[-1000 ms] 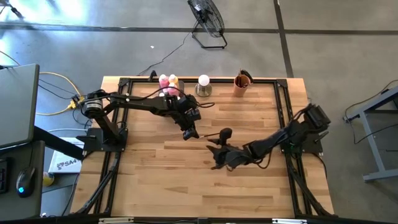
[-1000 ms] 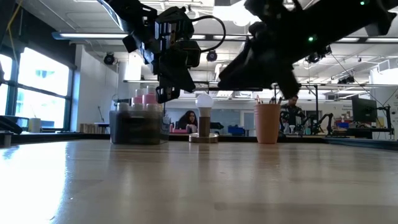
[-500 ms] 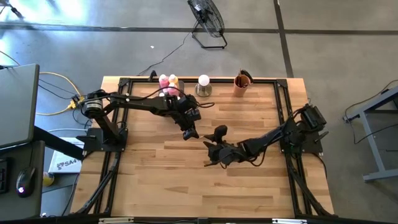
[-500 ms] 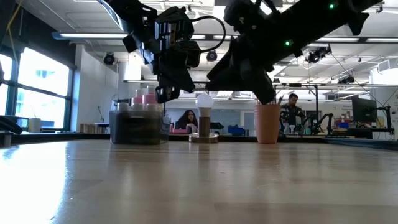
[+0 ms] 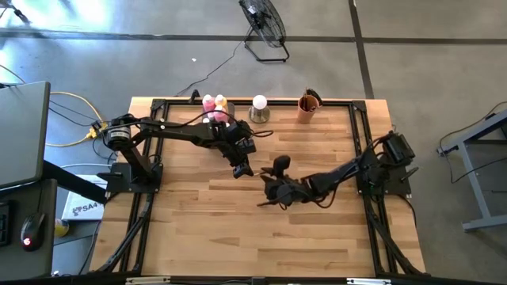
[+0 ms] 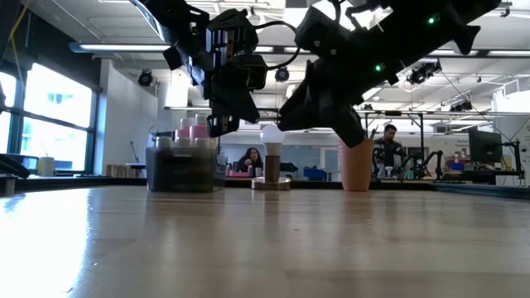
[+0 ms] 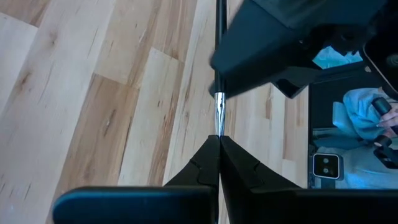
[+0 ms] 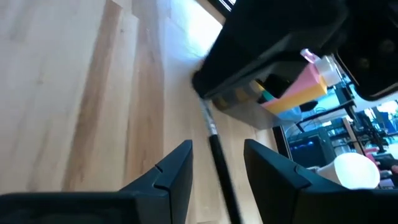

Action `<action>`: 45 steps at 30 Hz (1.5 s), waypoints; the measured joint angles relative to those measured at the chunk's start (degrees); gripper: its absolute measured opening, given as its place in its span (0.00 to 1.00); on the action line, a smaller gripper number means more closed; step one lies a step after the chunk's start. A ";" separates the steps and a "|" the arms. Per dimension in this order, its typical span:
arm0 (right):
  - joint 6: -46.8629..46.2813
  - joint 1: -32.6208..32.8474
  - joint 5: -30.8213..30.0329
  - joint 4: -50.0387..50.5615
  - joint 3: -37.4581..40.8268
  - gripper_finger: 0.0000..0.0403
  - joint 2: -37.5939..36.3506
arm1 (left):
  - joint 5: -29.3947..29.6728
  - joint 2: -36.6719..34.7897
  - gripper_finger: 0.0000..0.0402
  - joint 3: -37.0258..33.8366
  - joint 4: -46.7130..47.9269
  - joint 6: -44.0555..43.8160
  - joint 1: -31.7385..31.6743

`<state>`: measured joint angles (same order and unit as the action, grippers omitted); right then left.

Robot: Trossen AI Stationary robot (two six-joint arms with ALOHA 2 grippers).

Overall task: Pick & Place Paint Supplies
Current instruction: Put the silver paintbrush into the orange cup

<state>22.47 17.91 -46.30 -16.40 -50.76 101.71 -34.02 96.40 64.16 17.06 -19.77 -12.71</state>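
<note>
A thin dark-handled paintbrush (image 7: pixel 219 74) with a metal ferrule hangs above the middle of the table. My left gripper (image 7: pixel 219 138) (image 5: pixel 242 168) is shut on it. The handle (image 8: pixel 216 152) runs out from the left fingertips and passes between the fingers of my right gripper (image 8: pixel 217 144) (image 5: pixel 271 184). That gripper is open, with a gap on either side of the handle. Pink and yellow paint bottles (image 5: pixel 214 103) stand in the grey tray (image 6: pixel 184 170) at the far edge, left of centre. My left gripper pinches the brush at its bristle end, just below the metal ferrule (image 7: pixel 219 121), between its two fingertips. The brush sticks straight out ahead of the fingers, in line with them. It is lifted clear of the table.
A white ball on a metal base (image 5: pixel 259 107) and an orange cup (image 5: pixel 307 107) stand along the far edge, right of the tray. A black frame rail (image 5: pixel 360 150) borders the table. The near half of the wooden top (image 5: pixel 238 237) is bare.
My right gripper has gone toward the table's left and a little toward the far edge, closing in on my left gripper and the brush, and has rolled slightly. It has stayed open.
</note>
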 joint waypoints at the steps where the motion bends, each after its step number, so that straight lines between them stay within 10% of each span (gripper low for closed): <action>1: -0.01 -0.14 -0.02 0.00 0.00 0.34 0.00 | 0.00 0.00 0.00 0.00 0.00 0.00 0.00; 21: -0.36 -1.02 2.59 0.24 0.02 0.04 0.02 | 0.07 -0.02 0.00 0.00 0.00 0.00 -0.02; 33: -0.38 -1.02 3.04 0.04 0.02 0.03 0.02 | -0.32 -0.02 0.01 0.00 -0.13 3.61 -0.02; 45: -1.69 -1.04 2.80 -0.35 0.02 0.03 0.02 | -0.13 -0.02 0.24 0.00 -0.90 6.43 0.00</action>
<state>20.78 16.86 -43.51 -16.75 -50.74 101.73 -34.15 96.38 64.16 16.16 -13.34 -12.71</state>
